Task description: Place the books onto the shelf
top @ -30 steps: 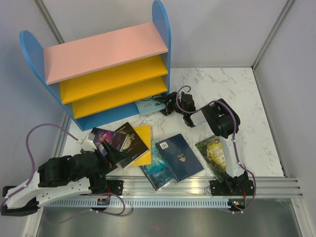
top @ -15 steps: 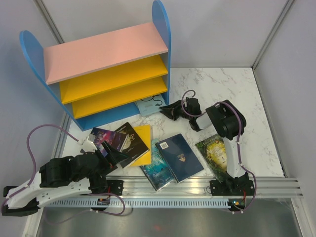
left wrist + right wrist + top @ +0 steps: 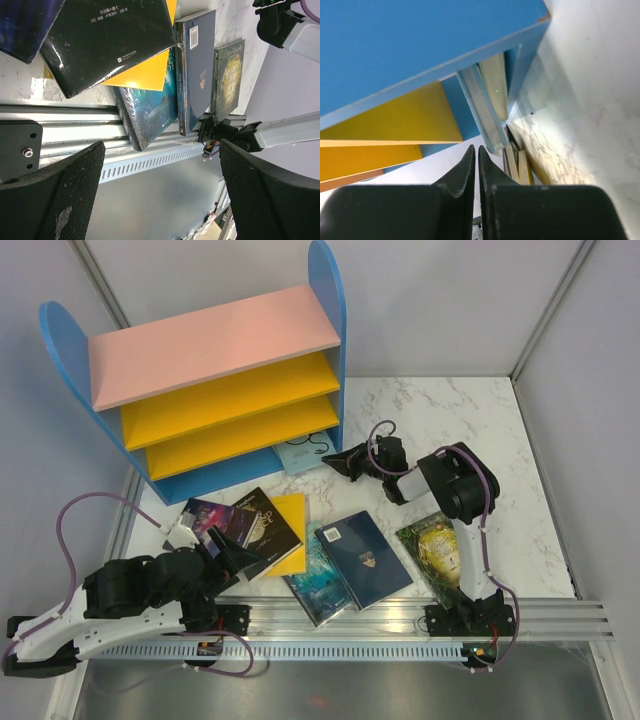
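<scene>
Left end effector [image 3: 225, 552] at 8 o'clock, spread wide and empty, over purple book [image 3: 205, 515] and black-and-gold book [image 3: 268, 525]. Yellow book [image 3: 292, 540], teal book [image 3: 318, 585], navy book [image 3: 365, 558] and green-gold book [image 3: 435, 545] lie flat on worktop [image 3: 450, 430], long axes about 11-to-5. Light blue book [image 3: 300, 455] sits part inside shelf [image 3: 200, 350] bottom tier, axis probably pointing in. Right end effector [image 3: 328, 464] is pressed together and empty just beside it, likely to nudge it in.

Lt-blue book [image 3: 298, 455] pokes from shelf [image 3: 215, 345] bottom, R gripper [image 3: 335, 462] beside.

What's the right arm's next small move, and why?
Probably a gentle push toward the shelf. The right gripper is shut on nothing, its tips close beside the light blue book, which juts out of the bottom level.
</scene>
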Controlling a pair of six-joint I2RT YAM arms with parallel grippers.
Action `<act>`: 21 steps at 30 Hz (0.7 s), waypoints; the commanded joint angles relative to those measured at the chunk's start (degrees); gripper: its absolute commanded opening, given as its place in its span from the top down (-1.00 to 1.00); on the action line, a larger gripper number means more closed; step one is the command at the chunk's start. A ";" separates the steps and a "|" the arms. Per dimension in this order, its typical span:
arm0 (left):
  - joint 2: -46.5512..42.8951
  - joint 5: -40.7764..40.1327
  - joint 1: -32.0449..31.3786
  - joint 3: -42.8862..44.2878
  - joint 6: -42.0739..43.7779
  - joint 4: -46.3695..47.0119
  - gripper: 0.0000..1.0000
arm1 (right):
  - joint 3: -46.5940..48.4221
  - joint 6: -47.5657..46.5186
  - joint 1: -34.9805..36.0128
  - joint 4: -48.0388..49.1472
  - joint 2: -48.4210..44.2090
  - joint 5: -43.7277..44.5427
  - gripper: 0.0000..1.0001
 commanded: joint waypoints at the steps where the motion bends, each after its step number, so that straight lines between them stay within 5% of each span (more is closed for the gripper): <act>1: 1.10 -1.21 -0.32 0.45 -2.28 0.17 -0.92 | 2.72 1.20 0.10 3.44 1.33 1.46 0.87; 11: 0.04 -1.30 -0.32 0.54 -1.66 0.17 -0.92 | 1.67 0.43 0.54 7.40 -3.67 2.34 0.90; 21: 0.31 -2.08 -0.32 0.10 -1.31 0.69 -0.92 | -3.34 -9.42 1.42 -7.88 -11.93 -1.44 0.76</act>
